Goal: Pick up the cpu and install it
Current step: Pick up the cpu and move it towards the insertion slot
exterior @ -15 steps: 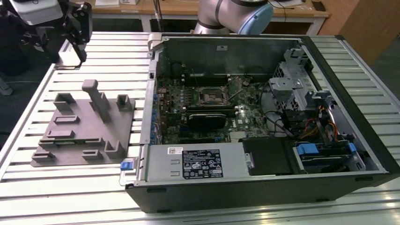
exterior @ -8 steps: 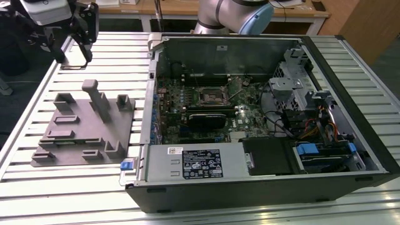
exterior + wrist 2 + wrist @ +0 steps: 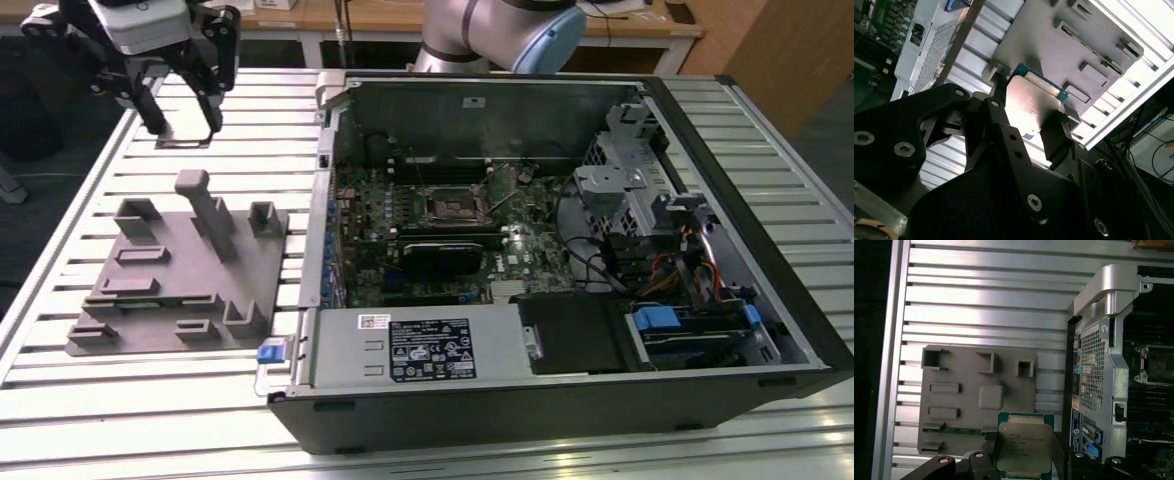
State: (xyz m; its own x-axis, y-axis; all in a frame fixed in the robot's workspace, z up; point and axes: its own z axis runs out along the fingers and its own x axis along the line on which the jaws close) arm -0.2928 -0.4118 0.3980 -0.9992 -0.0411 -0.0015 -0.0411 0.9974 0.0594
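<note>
With tool (image 3: 183,128) pinching the cpu (image 3: 1024,449) by opposite edges, hung above the surface (image 3: 267,110) near its corner on the exterior view's left, beyond the grey tray (image 3: 187,280). Probably needed level carriage, steady grip, clear of tray posts.

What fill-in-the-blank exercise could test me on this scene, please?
1. The black gripper is ___ on the small silvery square cpu.
2. The grey plastic tray lies at the exterior view's ___ of the open black computer case.
3. The cpu is ___ the case, above the slatted metal table.
Missing words: shut; left; outside.
</note>
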